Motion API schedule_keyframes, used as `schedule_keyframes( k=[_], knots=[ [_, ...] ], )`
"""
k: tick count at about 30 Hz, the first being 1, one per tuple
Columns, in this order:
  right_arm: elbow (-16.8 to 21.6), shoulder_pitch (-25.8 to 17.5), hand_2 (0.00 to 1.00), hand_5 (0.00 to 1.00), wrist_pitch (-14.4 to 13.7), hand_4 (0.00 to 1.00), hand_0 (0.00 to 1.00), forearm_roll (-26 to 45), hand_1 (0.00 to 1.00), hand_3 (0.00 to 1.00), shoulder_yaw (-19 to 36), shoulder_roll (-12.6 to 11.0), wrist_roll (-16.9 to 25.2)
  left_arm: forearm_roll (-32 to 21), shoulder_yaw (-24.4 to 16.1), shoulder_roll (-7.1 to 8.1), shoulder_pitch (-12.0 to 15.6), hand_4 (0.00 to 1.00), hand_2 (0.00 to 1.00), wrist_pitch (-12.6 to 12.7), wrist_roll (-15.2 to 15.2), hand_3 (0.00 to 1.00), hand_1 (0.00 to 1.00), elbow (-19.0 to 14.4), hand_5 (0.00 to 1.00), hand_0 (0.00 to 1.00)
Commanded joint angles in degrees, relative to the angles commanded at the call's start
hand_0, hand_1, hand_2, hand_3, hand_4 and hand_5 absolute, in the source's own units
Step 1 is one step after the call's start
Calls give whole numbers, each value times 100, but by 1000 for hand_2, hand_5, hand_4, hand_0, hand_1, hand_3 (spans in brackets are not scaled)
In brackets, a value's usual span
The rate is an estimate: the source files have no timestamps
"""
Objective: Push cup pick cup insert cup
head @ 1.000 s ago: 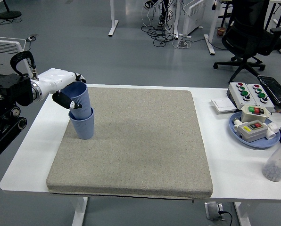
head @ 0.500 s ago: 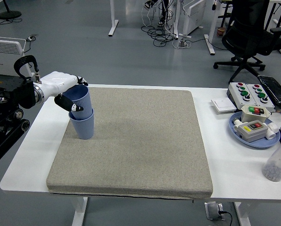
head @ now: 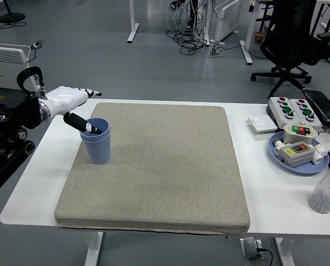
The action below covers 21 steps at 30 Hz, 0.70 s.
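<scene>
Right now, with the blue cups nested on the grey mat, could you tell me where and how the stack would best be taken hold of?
Grip the blue cups around the side wall, below the rim, coming from the robot's left, where the left hand already sits with open fingers and its thumb at the rim. The stack stands upright and its ribbed wall is bare all round, so a side wrap looks safest.

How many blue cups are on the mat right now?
2: both blue cups stand nested, one seated inside the other, at the mat's left side below the left hand; the inner one's rim shows just above the outer one's.
</scene>
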Motion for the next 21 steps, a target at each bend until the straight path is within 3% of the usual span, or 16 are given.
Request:
schedule_keyframes(
  k=[3, 4, 5, 9, 10, 15, 16, 21],
  knots=[
    [-1, 2, 711, 390, 1, 173, 732, 4, 671, 604, 0, 1, 0, -89, -61, 6, 40, 998, 998, 185, -74, 998, 967, -38, 620, 884],
    [-2, 4, 711, 389, 2, 173, 732, 7, 670, 605, -3, 1, 1, -283, -110, 5, 102, 963, 998, 392, -137, 998, 930, -64, 694, 860],
    [-2, 4, 711, 389, 2, 173, 732, 8, 670, 605, -5, 1, 1, -437, -130, 5, 127, 963, 998, 590, -162, 998, 930, -75, 694, 860],
    [-4, 7, 711, 389, 6, 173, 732, 11, 670, 605, -8, 4, 2, -1339, -446, -71, 398, 963, 998, 1290, 311, 998, 930, -184, 694, 860],
    [-5, 7, 711, 389, 6, 173, 731, 21, 670, 604, -16, 3, 6, -1563, -607, -110, 534, 696, 816, 1416, 447, 838, 800, -233, 807, 730],
    [-7, 12, 711, 389, 4, 173, 731, 52, 670, 604, -40, 1, 21, -2778, -1330, -314, 1141, 696, 816, 2124, 739, 838, 800, -464, 807, 730],
    [-8, 14, 711, 389, 1, 174, 732, 67, 670, 604, -50, 2, 27, -3038, -1492, -391, 1320, 659, 809, 2335, 649, 822, 814, -578, 978, 737],
    [-11, 19, 711, 389, -5, 174, 732, 63, 670, 604, -52, 3, 35, -4221, -1988, -628, 2066, 659, 809, 3169, 51, 822, 814, -1010, 978, 737]
  ],
)
